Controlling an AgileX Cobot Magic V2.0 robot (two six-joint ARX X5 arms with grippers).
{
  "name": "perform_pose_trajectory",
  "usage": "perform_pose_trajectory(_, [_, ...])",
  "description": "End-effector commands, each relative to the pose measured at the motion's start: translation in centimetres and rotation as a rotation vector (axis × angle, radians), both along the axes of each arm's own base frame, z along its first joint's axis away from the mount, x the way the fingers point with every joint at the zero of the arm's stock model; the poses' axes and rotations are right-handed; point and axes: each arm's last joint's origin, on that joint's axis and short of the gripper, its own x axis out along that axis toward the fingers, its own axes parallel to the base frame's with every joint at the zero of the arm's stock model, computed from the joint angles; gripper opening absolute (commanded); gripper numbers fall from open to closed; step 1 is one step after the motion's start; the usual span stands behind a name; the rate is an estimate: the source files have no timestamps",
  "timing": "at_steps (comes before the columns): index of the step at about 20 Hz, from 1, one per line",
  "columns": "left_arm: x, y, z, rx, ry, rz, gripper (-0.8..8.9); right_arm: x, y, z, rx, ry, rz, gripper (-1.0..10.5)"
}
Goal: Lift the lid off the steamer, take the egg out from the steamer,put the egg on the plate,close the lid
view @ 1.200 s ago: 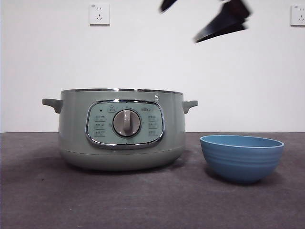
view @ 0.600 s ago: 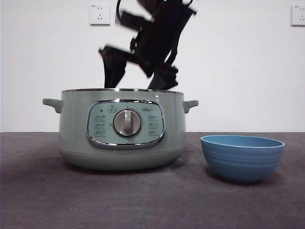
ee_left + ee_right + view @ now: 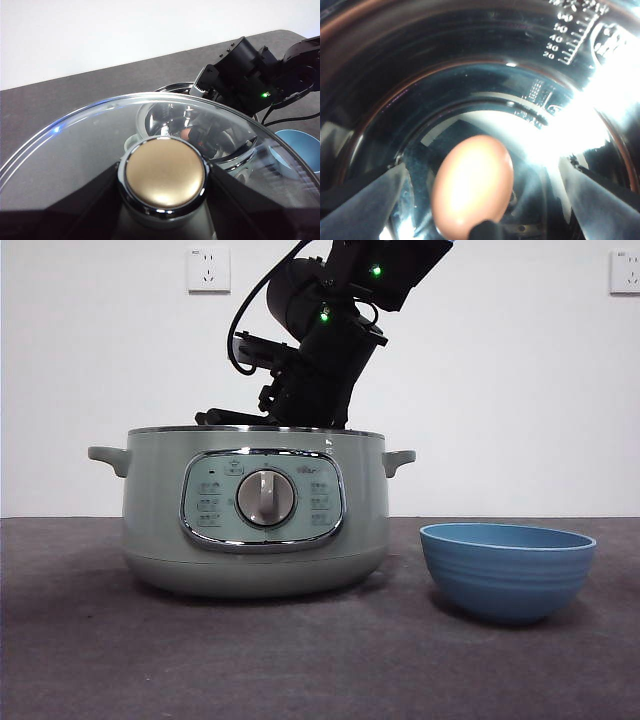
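**Right claw inside the open steamer, around the egg; left claw holding the lid**

A large pale sage-green steamer (image 3: 256,515) stands on a dark grey tabletop (image 3: 300,660), its chrome-framed control panel and round dial facing the front camera. It has no lid on. Just beside it, apart from it, sits the plate (image 3: 508,570), a small blue ribbed bowl that looks empty from this low angle.

A black robot arm comes down from the top of the front view and dips behind the steamer's rim, so the right claw (image 3: 480,200) is hidden there. Its own wrist camera looks into the shiny dark inner pot, where level markings show on the wall. The egg (image 3: 472,185), pale brownish-orange, lies at the bottom of the pot. The two black jaws stand wide apart, one on each side of the egg, neither touching it.

The left wrist camera shows the left claw (image 3: 165,177) closed on the knob of the glass lid (image 3: 90,145), one jaw pressed to each side. The knob's top looks golden here. Beyond the lid and through its glass, the open steamer, the other arm reaching into it and an edge of the blue plate are visible.
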Motion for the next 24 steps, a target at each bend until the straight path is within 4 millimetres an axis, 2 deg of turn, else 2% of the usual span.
perform_pose_trajectory(1, [-0.2, 0.1, 0.6, -0.031, -0.051, -0.001, -0.08, 0.2, 0.3, -1.2, -0.018, 0.021, 0.002, 4.4])
perform_pose_trajectory(4, [-0.2, 0.1, 0.6, -0.031, -0.05, -0.001, -0.08, 0.3, 0.4, -1.9, -0.021, 0.043, -0.01, 4.3])
perform_pose_trajectory(8, [-0.2, 0.1, 0.6, -0.027, -0.049, -0.001, -0.08, 0.3, 0.4, -2.1, -0.013, 0.057, -0.02, 3.2])
perform_pose_trajectory(10, [-0.2, 0.1, 0.6, -0.027, -0.049, -0.001, -0.08, 0.3, 0.4, -2.1, -0.011, 0.058, -0.017, 1.5])
perform_pose_trajectory(13, [-0.2, 0.1, 0.6, -0.027, -0.049, -0.002, -0.08, 0.3, 0.4, -2.1, -0.01, 0.057, -0.017, -0.1])
perform_pose_trajectory(15, [-0.2, 0.1, 0.6, -0.027, -0.049, -0.002, -0.08, 0.3, 0.4, -1.7, -0.003, 0.047, -0.017, -0.1])
perform_pose_trajectory(17, [-0.2, 0.1, 0.6, -0.027, -0.049, -0.001, -0.08, -0.1, 0.1, 0.5, 0.024, 0.004, -0.012, -0.1])
perform_pose_trajectory(20, [-0.2, 0.1, 0.6, -0.027, -0.049, -0.001, -0.08, -2.1, -1.6, 7.4, 0.106, -0.105, -0.013, -0.1])
perform_pose_trajectory(22, [-0.2, 0.1, 0.6, -0.028, -0.05, -0.001, -0.08, -4.6, -4.1, 12.4, 0.126, -0.143, -0.015, -0.1])
perform_pose_trajectory(24, [-0.1, 0.0, 0.6, -0.03, -0.054, -0.003, -0.08, -7.6, -7.7, 16.2, 0.098, -0.131, -0.032, -0.1])
